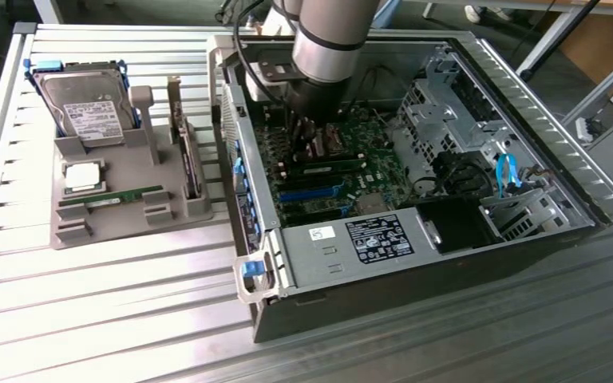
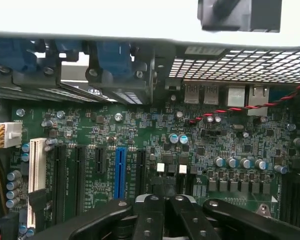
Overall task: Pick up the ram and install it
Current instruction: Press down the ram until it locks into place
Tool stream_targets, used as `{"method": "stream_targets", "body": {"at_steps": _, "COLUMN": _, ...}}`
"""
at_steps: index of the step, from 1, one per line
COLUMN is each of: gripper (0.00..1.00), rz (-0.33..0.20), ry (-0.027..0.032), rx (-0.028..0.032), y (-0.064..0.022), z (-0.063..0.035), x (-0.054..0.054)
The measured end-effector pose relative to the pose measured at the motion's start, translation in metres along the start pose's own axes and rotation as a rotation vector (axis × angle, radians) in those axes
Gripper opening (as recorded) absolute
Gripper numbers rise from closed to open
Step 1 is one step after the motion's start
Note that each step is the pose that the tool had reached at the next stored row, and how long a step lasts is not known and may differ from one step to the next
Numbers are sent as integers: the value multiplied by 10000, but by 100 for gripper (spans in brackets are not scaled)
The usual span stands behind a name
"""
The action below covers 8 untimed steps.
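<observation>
Ram (image 1: 112,198): lay in the grey holder (image 1: 125,211) on the worktop (image 1: 93,311), well apart from the fingers (image 2: 162,210). Fingers: clenched, empty, low over the motherboard (image 2: 140,135) inside the case (image 1: 562,159). Risk: closed tips could strike board components if lowered

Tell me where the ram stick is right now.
In the exterior view the ram lies flat in the grey holder tray on the exterior view's left, just below the silver processor chip and outside the open computer case.
</observation>
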State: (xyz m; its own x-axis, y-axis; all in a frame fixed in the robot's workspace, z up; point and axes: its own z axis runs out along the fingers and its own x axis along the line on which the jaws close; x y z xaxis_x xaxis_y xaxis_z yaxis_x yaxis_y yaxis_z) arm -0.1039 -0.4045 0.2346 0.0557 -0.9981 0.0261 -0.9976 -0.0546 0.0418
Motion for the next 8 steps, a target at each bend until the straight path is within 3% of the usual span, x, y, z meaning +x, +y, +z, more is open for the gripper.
{"method": "stream_targets", "body": {"at_steps": 6, "gripper": 9, "rz": -1, "ry": 1, "rx": 0, "y": -2, "z": 37, "x": -1}}
{"method": "stream_targets", "body": {"at_steps": 8, "gripper": 9, "rz": -1, "ry": -9, "rx": 8, "y": -2, "z": 1, "x": -1}}
